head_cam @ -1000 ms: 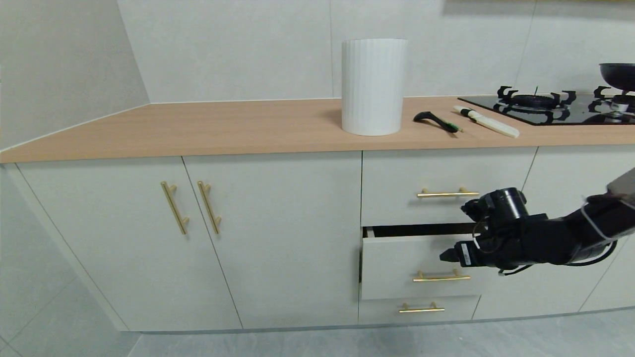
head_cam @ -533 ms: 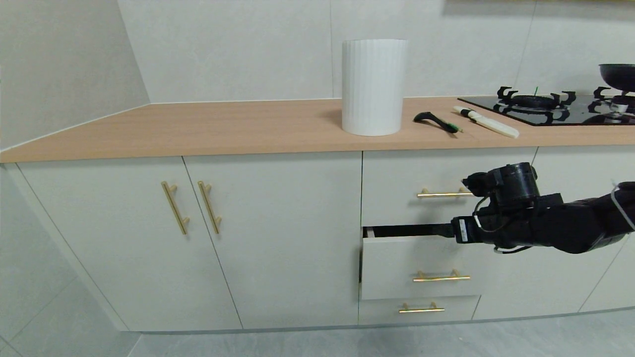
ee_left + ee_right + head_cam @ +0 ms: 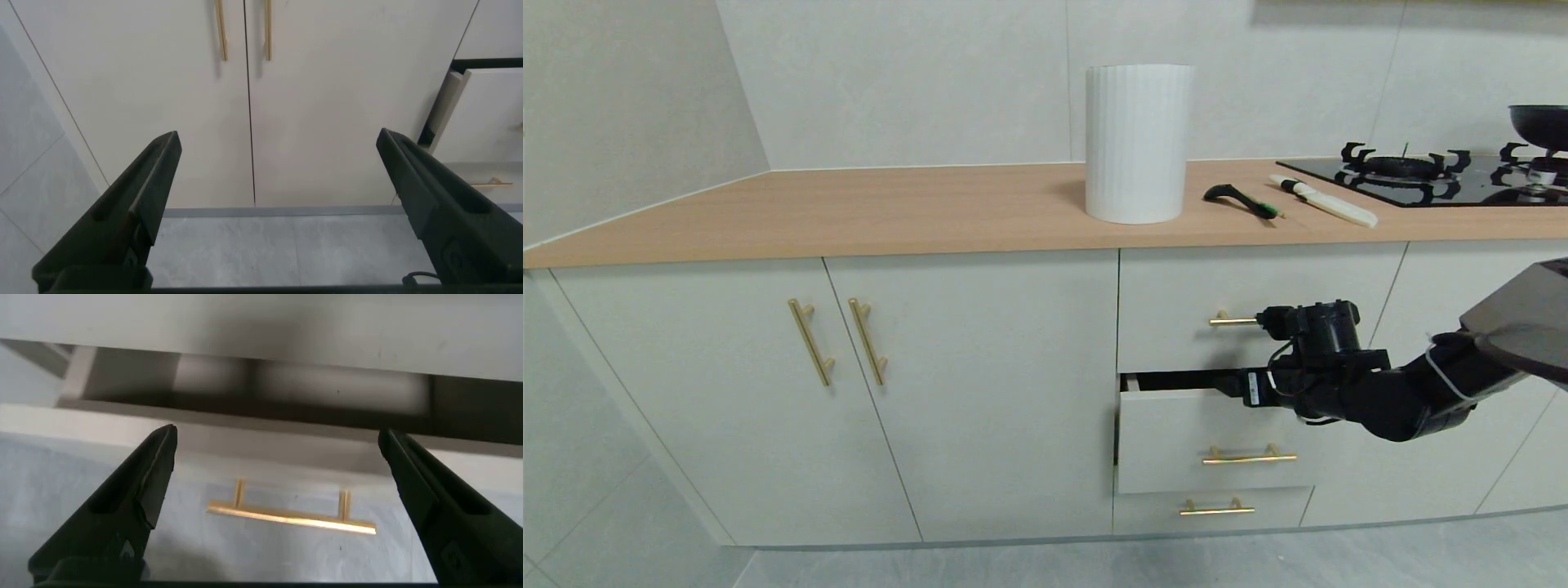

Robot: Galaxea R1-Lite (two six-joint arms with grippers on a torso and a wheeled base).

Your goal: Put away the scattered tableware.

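Fingers on my right gripper are spread wide with nothing between them. Through the gap I see the dark opening of the middle drawer, which is pulled out partway, and its brass handle lower on the front. From the head camera, the gripper's tip sits level with the drawer's top edge, right at the opening; I cannot tell whether it touches the front. My left gripper is also spread and empty, hanging low and facing the double cabinet doors. The tableware lies up on the wooden countertop. A black peeler and a white-bladed knife lie just beside each other but apart, between the white ribbed canister and the stove, above the drawer stack.
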